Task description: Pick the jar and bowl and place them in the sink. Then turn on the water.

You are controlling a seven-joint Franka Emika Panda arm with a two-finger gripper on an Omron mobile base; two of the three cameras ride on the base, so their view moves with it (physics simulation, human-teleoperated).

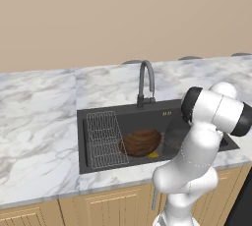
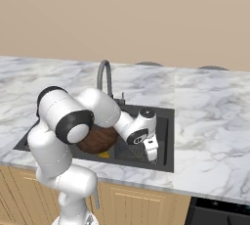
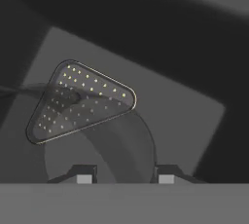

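Two of the task's things are judged to be lying inside the basin already, so what is left is the tap. Most of both base views is taken up by the marble desk [image 1: 39, 122], into which the black sink [image 1: 123, 117] is recessed at the centre of the left base view. The white arm [image 1: 197, 146] is bent over the desk's front edge at the lower right of that frame, and its wrist is dipped into the basin's right part, presumably so that a thing could be set down low and not dropped. The wooden bowl [image 1: 141, 142] is seen at the middle of the basin floor, tipped to show its striped underside and leaning beside the wire rack [image 1: 103, 139] at the left. The jar [image 3: 112, 150] is seen from above at the lower centre of the hand view as a pale translucent disc on the dark floor. Its outline runs past the left finger tip and is not centred between the two, and it overlaps a triangular perforated drain plate [image 3: 82, 101] at the centre left. The claw [image 3: 125, 177] is held spread and released, with nothing pinched, directly over the jar. The gooseneck faucet [image 1: 146, 80] is mounted behind the basin at the upper centre, and no stream is seen at its spout. A small yellow scrap [image 1: 153, 155], too small to name, is seen below the bowl.
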